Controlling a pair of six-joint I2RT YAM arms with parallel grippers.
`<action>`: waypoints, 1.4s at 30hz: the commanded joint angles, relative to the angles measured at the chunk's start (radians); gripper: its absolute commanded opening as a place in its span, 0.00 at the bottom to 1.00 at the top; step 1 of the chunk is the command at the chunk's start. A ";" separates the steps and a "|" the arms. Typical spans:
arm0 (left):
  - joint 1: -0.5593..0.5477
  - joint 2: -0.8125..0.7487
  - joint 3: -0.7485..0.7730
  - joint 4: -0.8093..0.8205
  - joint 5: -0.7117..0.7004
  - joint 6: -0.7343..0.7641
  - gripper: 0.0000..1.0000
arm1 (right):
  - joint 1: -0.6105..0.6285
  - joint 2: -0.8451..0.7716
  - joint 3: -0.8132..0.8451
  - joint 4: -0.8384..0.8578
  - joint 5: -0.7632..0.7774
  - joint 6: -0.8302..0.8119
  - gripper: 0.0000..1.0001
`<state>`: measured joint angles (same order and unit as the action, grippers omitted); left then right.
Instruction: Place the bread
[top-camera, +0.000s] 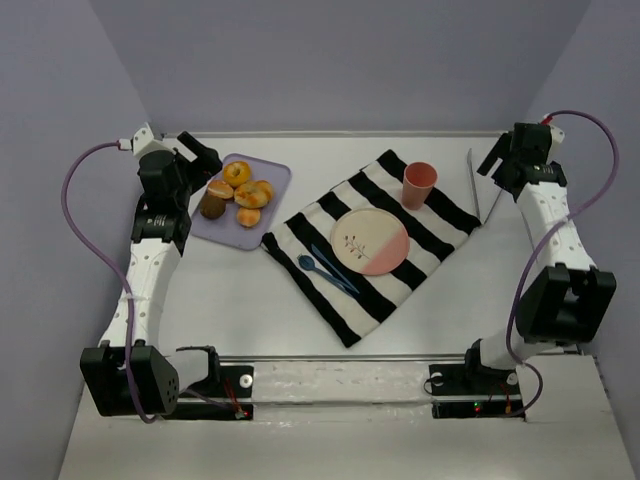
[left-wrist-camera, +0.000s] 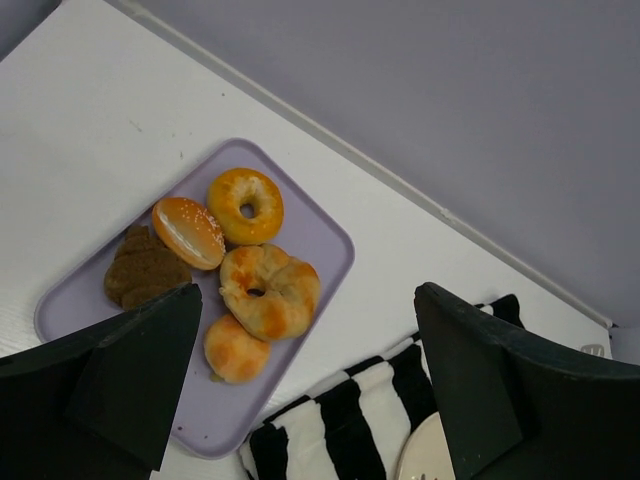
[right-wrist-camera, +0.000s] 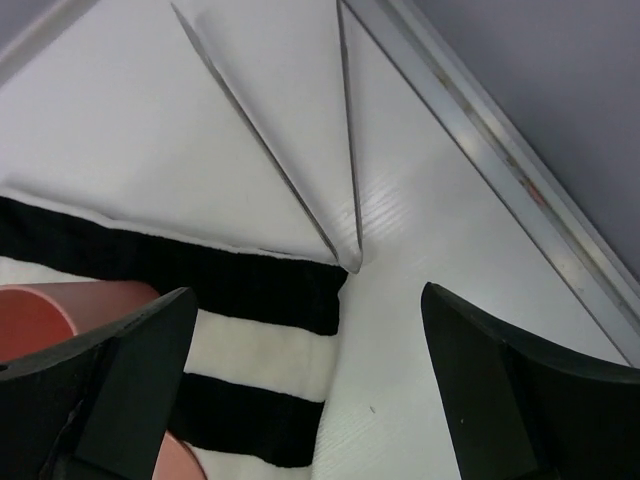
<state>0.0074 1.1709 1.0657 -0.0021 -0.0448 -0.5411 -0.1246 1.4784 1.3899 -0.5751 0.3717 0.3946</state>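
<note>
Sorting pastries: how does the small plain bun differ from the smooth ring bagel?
The bun is solid, the bagel has a centre hole. The bun is smaller than the bagel. The bun lies at the tray's near end, the bagel at its far end. Both golden.

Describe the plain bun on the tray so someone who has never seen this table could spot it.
Start at the lilac tray on the left side of the table, beside the striped cloth. The bun lies at the tray's edge nearest the cloth, next to a twisted roll. Unlike its neighbours it is smooth, golden and round, with no hole, no seeds and no dark crust.
</note>
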 joint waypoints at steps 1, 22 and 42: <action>-0.001 -0.010 -0.035 0.093 0.003 0.030 0.99 | -0.036 0.201 0.148 0.032 -0.148 -0.077 0.98; -0.003 -0.001 -0.087 0.093 -0.035 0.063 0.99 | -0.164 0.893 0.722 -0.025 -0.171 -0.188 0.84; -0.003 0.003 -0.096 0.094 -0.041 0.040 0.99 | -0.164 0.922 0.775 -0.020 -0.082 -0.204 0.07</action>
<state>0.0074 1.2156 0.9806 0.0563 -0.0807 -0.4988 -0.2924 2.4733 2.1574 -0.6010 0.2554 0.2005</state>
